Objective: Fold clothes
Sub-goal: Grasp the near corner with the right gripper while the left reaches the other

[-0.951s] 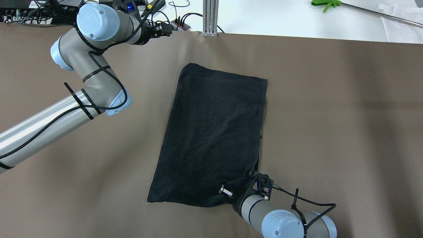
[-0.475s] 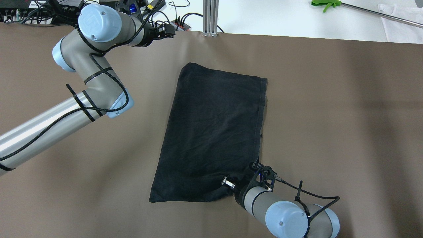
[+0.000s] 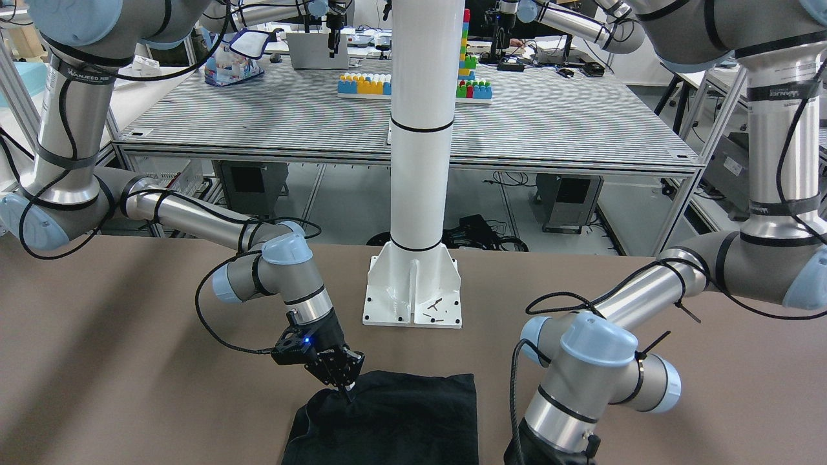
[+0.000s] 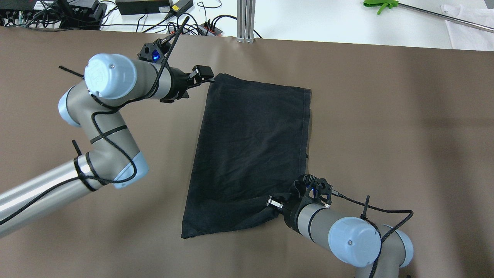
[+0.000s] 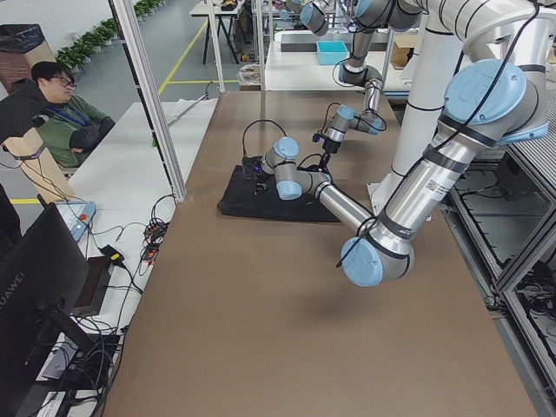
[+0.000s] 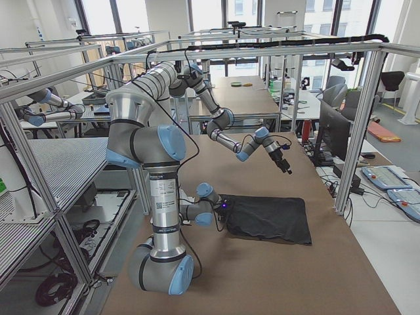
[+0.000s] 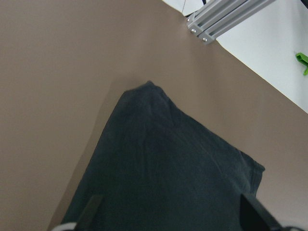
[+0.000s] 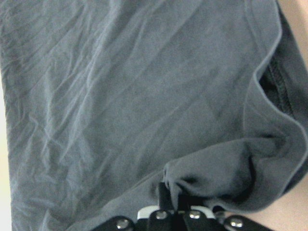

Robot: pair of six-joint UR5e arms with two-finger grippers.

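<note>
Right claw clamped on a bunched corner of the black garment, lower centre-right of the overhead view. Its wrist view shows soft, creased fabric gathered into a raised fold at the pinch. Left claw has its fingers wide apart over the garment's upper-left corner; it is not touching the cloth. Garment is matte, roughly rectangular, hemmed on the right edge, slanted mid-frame on the brown desk. Desk surface shows wide around it. Front-facing view adds a white pillar near the cloth.
</note>
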